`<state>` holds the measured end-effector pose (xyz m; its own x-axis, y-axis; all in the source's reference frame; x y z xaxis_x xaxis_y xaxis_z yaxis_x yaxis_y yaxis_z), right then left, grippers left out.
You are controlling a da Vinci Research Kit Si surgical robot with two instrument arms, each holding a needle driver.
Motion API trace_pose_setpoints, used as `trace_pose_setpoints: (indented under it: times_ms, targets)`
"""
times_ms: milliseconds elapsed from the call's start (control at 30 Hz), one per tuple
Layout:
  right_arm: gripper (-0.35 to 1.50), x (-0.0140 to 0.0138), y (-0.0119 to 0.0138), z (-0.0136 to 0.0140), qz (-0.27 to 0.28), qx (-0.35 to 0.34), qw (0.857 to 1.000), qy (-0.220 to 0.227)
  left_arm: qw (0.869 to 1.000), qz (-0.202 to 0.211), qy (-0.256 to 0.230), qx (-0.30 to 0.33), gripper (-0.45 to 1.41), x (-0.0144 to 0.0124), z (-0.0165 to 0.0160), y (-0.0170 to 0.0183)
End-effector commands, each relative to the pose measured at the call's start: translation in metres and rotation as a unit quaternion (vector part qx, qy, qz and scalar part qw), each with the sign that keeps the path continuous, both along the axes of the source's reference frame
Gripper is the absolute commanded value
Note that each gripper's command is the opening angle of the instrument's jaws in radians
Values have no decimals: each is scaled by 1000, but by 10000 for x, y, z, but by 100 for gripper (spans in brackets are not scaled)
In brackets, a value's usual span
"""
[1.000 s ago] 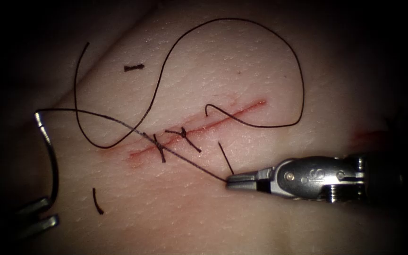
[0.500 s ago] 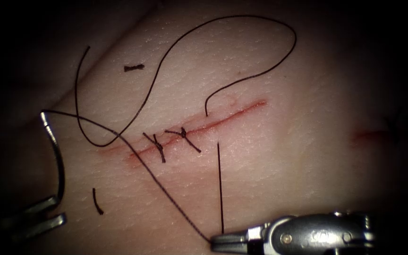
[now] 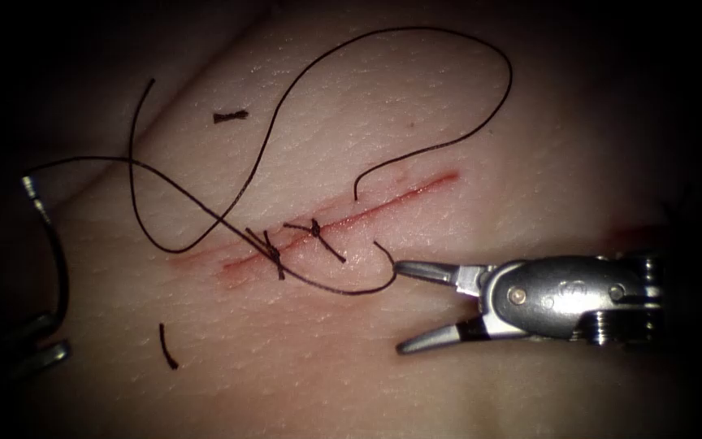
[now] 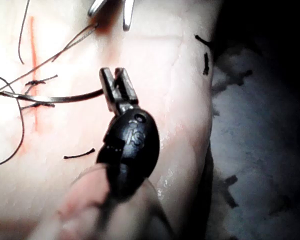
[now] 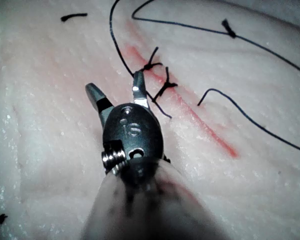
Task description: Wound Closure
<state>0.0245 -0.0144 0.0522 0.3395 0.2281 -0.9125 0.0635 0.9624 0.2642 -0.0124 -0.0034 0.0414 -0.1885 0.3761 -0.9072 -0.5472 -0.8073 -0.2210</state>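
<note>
On the practice bench, the right tool point(image 3: 398, 309) stands just right of the cut point(image 3: 343, 223) in the tissue point(image 3: 481, 162) with its jaws spread wide and holding nothing. Half a second ago those jaws were clamped on the thread point(image 3: 318, 77) low in the endoscope view; they have since let go and come back up beside the wound. The released strand now lies slack, curling from the lower of two knots point(image 3: 272, 256) toward the upper jaw tip.

Far to the left of the cut, the left tool point(image 3: 30, 349) grips the curved needle point(image 3: 50, 252) near its pointed end, jaws closed on it. The needle arcs upward clear of the tissue, its tail leading the thread back across to the stitches. A few cut ends of thread point(image 3: 168, 347) lie scattered about.

The step in hand looks like tying off the second stitch, between throws. Any next grasp would call for a careful pick-up of the slack strand near the knot without catching the loose loop above.
</note>
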Motion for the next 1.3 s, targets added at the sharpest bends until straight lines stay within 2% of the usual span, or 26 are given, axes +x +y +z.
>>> trace_pose_setpoints:
  times_ms: [33,200,300,333,400,433,533,600,633,700,733,767,933,1133,1167,1267,1300]
  targets:
    - [128,2,2,15,1,-7,1000,-2,1000,-2,-1,2,-45,0,3,-7]
    - [125,7,13,41,6,-24,1000,-10,1000,-15,11,2,-45,18,-4,-8]
    - [123,21,18,70,16,-33,999,-22,1000,-18,12,1,-45,16,-7,-9]
    - [123,21,18,70,16,-33,999,-22,1000,-18,12,1,-45,16,-7,-9]
    - [126,35,19,95,24,-42,998,-31,1000,-17,12,-2,-45,12,-7,-9]
    - [126,35,19,95,24,-42,998,-31,1000,-17,12,-2,-45,12,-7,-9]
    - [126,45,15,117,22,-51,998,-40,1000,-17,12,-2,-45,11,-6,-9]
    - [116,47,10,128,15,-59,997,-45,1000,-16,12,-2,-45,13,-7,-9]
    - [105,46,8,132,13,-58,997,-45,1000,-16,12,-2,-45,14,-7,-10]
    - [54,42,3,137,3,-60,997,-44,1000,-15,11,-2,-45,17,-7,-10]
    - [4,39,0,137,-6,-59,997,-44,1000,-15,11,-2,-45,18,-7,-11]
    - [-35,34,-2,135,-11,-58,997,-45,1000,-15,11,-2,-45,19,-7,-11]
    - [-35,22,-4,115,-16,-51,998,-38,1000,-17,13,-2,-45,15,-7,-10]
    - [-35,23,-1,94,-12,-42,999,-32,1000,-16,10,-3,-45,7,-6,-9]
    - [-35,22,-4,81,-11,-36,999,-28,1000,-16,10,-3,-45,6,-6,-8]
    - [-35,21,-9,67,-12,-36,999,-22,1000,-16,10,-3,-45,6,-5,-8]
    - [-35,18,-19,49,-16,-38,999,-19,1000,-16,10,-4,-45,6,-3,-8]
